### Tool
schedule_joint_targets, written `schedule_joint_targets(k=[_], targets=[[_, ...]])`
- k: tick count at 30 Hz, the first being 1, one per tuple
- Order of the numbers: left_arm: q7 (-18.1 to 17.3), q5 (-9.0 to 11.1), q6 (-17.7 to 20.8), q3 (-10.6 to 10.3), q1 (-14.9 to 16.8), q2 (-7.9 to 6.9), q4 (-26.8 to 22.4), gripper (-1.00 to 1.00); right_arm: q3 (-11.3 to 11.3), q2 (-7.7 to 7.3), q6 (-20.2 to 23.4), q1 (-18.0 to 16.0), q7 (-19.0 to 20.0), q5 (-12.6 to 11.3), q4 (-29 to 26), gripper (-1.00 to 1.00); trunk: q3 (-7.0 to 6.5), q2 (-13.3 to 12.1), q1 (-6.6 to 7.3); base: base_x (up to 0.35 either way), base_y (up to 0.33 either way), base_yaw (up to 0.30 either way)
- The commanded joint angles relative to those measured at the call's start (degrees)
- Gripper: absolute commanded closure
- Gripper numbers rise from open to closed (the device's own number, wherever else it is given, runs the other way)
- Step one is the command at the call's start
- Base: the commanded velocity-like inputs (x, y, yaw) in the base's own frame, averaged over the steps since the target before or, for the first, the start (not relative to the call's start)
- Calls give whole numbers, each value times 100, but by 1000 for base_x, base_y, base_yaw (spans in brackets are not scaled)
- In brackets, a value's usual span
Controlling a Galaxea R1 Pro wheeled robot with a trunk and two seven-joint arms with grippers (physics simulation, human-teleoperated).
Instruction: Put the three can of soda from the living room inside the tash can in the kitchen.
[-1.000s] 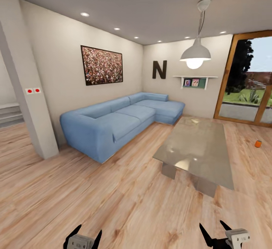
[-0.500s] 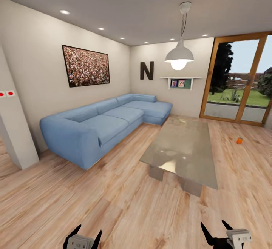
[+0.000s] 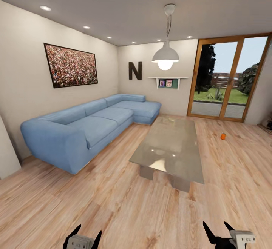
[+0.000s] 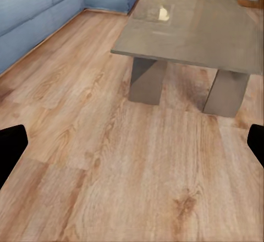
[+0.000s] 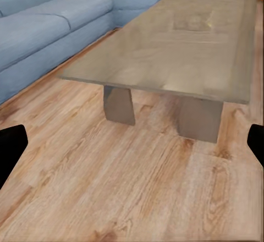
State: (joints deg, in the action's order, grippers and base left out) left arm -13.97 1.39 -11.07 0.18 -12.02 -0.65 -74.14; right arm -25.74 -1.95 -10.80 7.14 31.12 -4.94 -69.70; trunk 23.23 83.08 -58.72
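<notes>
I am in the living room with its wood-plank floor. One small orange can of soda (image 3: 223, 136) stands upright on the floor to the right of the glass coffee table (image 3: 169, 147), far ahead of me. The trash can and the kitchen are out of view. My left gripper (image 3: 82, 236) hangs low at the head view's bottom edge, open with nothing between its black fingers. My right gripper (image 3: 219, 233) sits low at the bottom right, also open and empty. Both wrist views look over bare floor toward the coffee table (image 4: 192, 27) (image 5: 176, 49).
A blue corner sofa (image 3: 87, 124) runs along the left wall. Wood-framed glass doors (image 3: 226, 79) stand at the back right. A pendant lamp (image 3: 165, 54) hangs over the table. Open floor lies between me and the table.
The whole head view has swung to the right: sofa, table and can have slid leftward in the picture and the white pillar has almost left it. Both grippers keep their pose.
</notes>
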Motion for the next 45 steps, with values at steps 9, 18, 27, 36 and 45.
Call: schedule_joint_targets(k=[9,18,27,36,45], targets=[[0,-7,0,0,0,3,4,-100,-9,-6,15,-2,0,-37,0,-100,0,0,0,186,-122,-244],[0,-7,0,0,-2,5,-1,-100,-12,-7,17,2,-3,-41,0,-100,0,0,0,245,-173,-246],[2,-6,0,3,-2,5,-4,-100,-17,-7,17,-1,-124,-42,7,-100,0,0,0,251,-184,-246],[8,1,0,6,-2,4,-4,-100,-19,-7,17,-1,-217,-42,9,-100,0,0,0,251,-187,-246],[9,-7,0,1,-2,6,-4,-100,-25,-7,17,-9,-228,-49,113,-100,0,0,0,221,-209,-246]])
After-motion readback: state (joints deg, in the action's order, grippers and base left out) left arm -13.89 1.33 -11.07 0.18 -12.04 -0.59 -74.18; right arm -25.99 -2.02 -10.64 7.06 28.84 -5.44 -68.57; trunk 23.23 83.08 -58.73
